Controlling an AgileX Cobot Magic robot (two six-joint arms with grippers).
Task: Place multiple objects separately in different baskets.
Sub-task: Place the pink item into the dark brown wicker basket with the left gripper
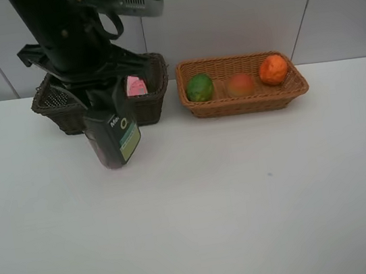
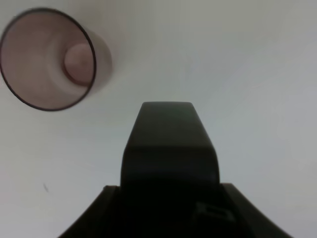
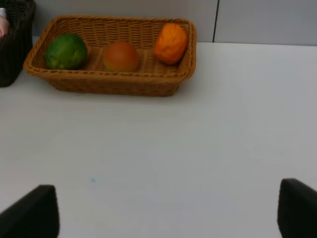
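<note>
Holding: dark green pump bottle (image 1: pixel 113 139), clamped in left gripper (image 1: pixel 106 112), just before deep dark brown wicker basket (image 1: pixel 154 104) with a pink white-capped bottle (image 1: pixel 136 86); likely bound there. Translucent pink cup (image 2: pixel 49 58) on table. Right gripper (image 3: pixel 168 213) agape, idle

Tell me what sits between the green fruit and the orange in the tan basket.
The orange-red peach, between green fruit and orange; right wrist view.

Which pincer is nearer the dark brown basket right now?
Left. The left pincer, holding the dark green pump bottle, hangs just in front of the dark brown basket; the right pincer sits far back over open table.
</note>
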